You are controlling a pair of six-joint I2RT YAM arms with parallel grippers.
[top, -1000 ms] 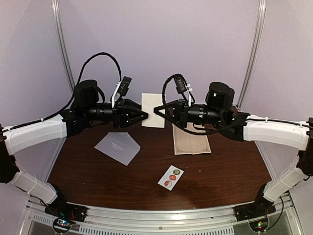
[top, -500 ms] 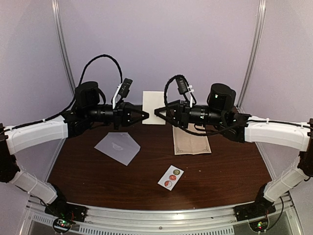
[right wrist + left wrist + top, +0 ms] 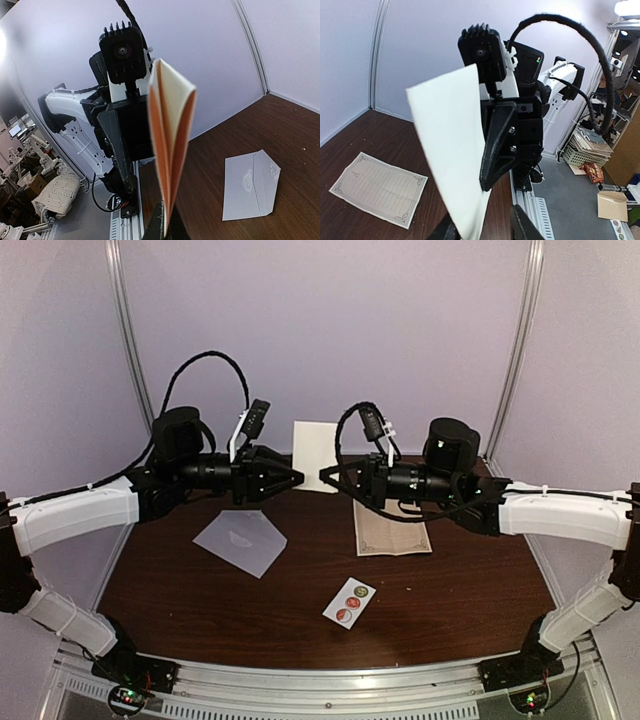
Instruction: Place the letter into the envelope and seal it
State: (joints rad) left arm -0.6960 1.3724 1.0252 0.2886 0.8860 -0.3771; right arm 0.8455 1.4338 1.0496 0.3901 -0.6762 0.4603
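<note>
Table (image 3: 450, 590): dark brown wood. Both arms reach over it and the flat things lie on it.
Left arm (image 3: 75, 515): white link and black wrist, stretched from the left side toward the middle, high above the table.
Right arm (image 3: 560, 512): the same shape from the right side, so the two wrists face each other.
Lined sheet (image 3: 392, 530): paper with a printed ornamental border, flat on the table under the right wrist.
Envelope (image 3: 240, 542): pale grey, flat on the table, turned at an angle, the triangular flap open and spread flat away from its body. It is below the left claw and nearer to the front edge, not touching it. It is well apart from the right claw.
Letter (image 3: 315, 450): white folded paper, held upright in the air between the two claws, far above the envelope. In the right wrist view the fold gapes a little at the top.
Right claw (image 3: 323, 476): closed, pinching the lower edge of the letter.
Left claw (image 3: 297, 477): its two fingers stand apart, one on each side of the letter's lower edge. I cannot tell if they touch the paper.
Sticker strip (image 3: 349, 602): small white strip with three round stickers, alone near the front middle, apart from the envelope.
</note>
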